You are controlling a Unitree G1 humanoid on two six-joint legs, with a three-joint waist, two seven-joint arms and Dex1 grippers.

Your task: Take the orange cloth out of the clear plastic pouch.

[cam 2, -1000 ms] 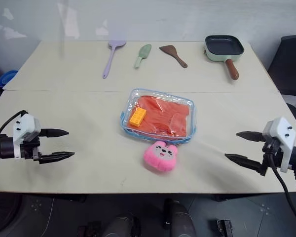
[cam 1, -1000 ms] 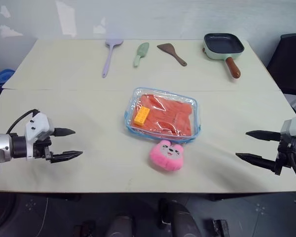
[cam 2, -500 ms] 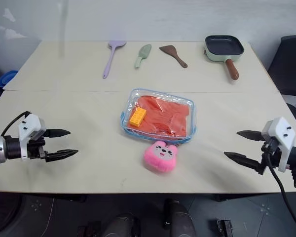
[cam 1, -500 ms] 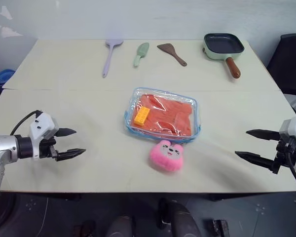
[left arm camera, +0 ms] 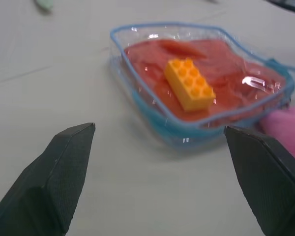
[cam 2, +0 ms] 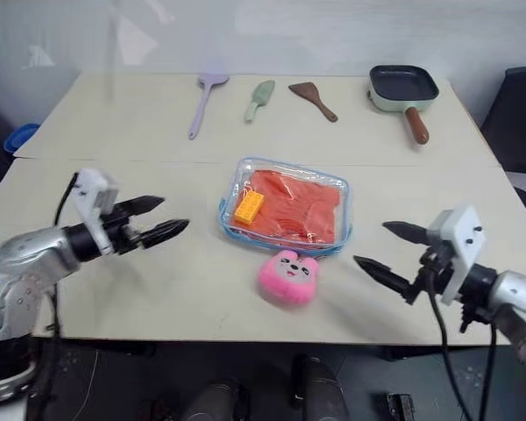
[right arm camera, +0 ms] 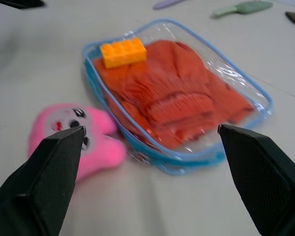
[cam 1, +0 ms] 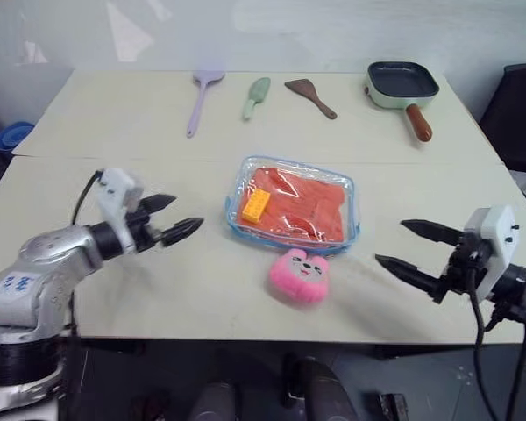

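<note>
Tabletop point(cam 1: 114, 123): pale cream surface crossed by a seam running side to side. Centre: clear plastic pouch point(cam 1: 291, 203) with light blue edging, lying flat. At 6 o'clock from the pouch, just beside its near edge: pink plush toy point(cam 1: 299, 276), face up. Far row, well apart from the pouch: lilac spatula point(cam 1: 198, 99) at 11 o'clock; pale green scoop point(cam 1: 254, 95) at 12 o'clock; brown spatula point(cam 1: 310, 95) at about 12 to 1 o'clock; mint green square pan point(cam 1: 402, 82), dark inside, brown handle, at 1 o'clock.
</note>
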